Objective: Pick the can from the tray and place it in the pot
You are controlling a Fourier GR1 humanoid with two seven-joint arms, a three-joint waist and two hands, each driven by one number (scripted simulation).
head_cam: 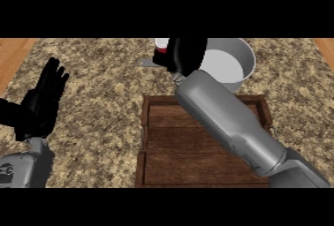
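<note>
My right hand [184, 54] reaches over the left rim of the grey pot [236, 66] at the top of the head view. Its fingers curl round a red and white can [161, 47], of which only a small part shows at the hand's left side. The can sits left of the pot, outside its rim. The wooden tray [157, 145] lies below the pot with nothing showing in it; my right forearm crosses over it. My left hand [46, 99] rests open at the left, fingers up.
The counter's top is speckled brown stone, with wooden strips at the far left and right edges. A grey handle [147, 62] sticks out from the pot's left side.
</note>
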